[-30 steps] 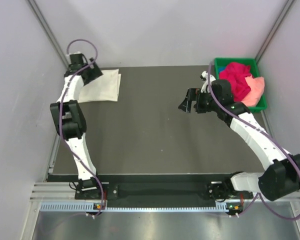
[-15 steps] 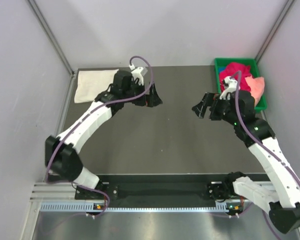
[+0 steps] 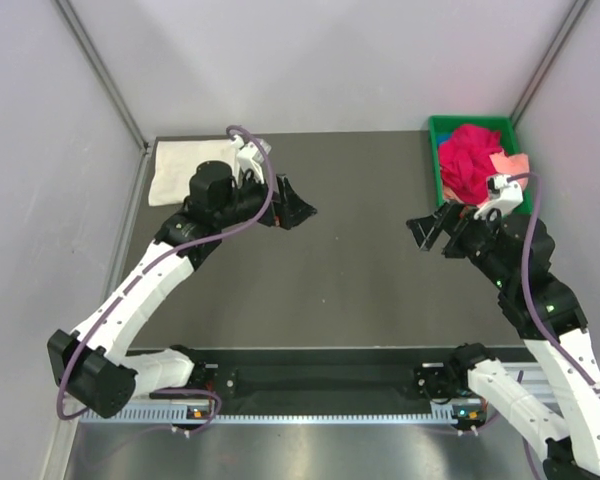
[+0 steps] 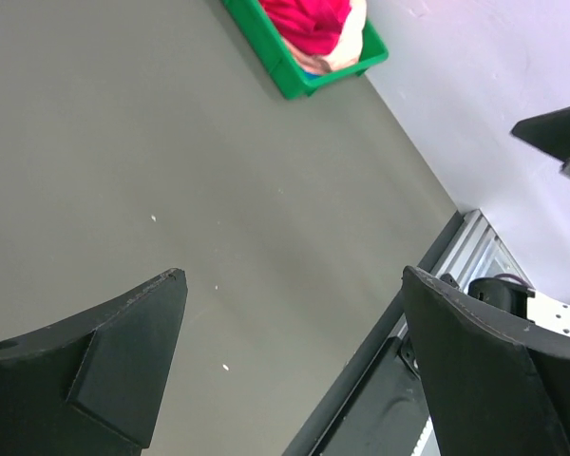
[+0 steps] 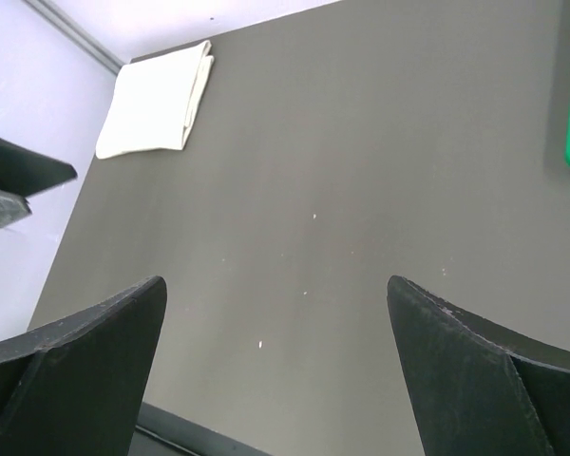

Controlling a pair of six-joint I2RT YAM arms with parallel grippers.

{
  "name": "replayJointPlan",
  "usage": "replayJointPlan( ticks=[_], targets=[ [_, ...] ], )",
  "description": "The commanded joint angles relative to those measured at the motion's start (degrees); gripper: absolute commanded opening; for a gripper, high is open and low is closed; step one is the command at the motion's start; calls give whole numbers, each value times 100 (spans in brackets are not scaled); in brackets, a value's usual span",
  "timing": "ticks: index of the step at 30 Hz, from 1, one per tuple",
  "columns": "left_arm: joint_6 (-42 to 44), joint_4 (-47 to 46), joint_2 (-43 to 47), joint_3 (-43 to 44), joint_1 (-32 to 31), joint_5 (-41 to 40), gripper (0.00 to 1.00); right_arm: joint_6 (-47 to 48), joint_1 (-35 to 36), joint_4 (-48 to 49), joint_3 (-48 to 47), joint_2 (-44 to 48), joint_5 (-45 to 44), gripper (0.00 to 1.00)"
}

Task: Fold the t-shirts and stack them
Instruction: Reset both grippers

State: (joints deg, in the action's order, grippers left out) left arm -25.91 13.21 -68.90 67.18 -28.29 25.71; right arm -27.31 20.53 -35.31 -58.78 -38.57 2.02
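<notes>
- Left tool [image 3: 292,205]: held over the tabletop [image 3: 350,280], left of centre; opened wide, nothing gripped.
- Right tool [image 3: 432,232]: held over the tabletop, right of centre; opened wide, nothing gripped.
- White shirt [image 3: 190,170]: laid folded at the far left corner, well apart from both tools.
- Red shirt [image 3: 468,160]: found crumpled in the green tray [image 3: 434,150] at the far right corner.
- Pink shirt [image 3: 512,164]: found crumpled in the same tray, touching the red shirt.
</notes>
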Motion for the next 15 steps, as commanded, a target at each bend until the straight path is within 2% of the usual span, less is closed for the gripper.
replayJointPlan(
  ticks=[1, 15],
  targets=[
    [-133, -354, 211, -161, -27, 65, 99, -73, 56, 42, -36, 68, -176, 100],
    [-248, -390, 518, -231, -27, 65, 99, -117, 56, -55, -37, 227, -299, 100]
  ],
)
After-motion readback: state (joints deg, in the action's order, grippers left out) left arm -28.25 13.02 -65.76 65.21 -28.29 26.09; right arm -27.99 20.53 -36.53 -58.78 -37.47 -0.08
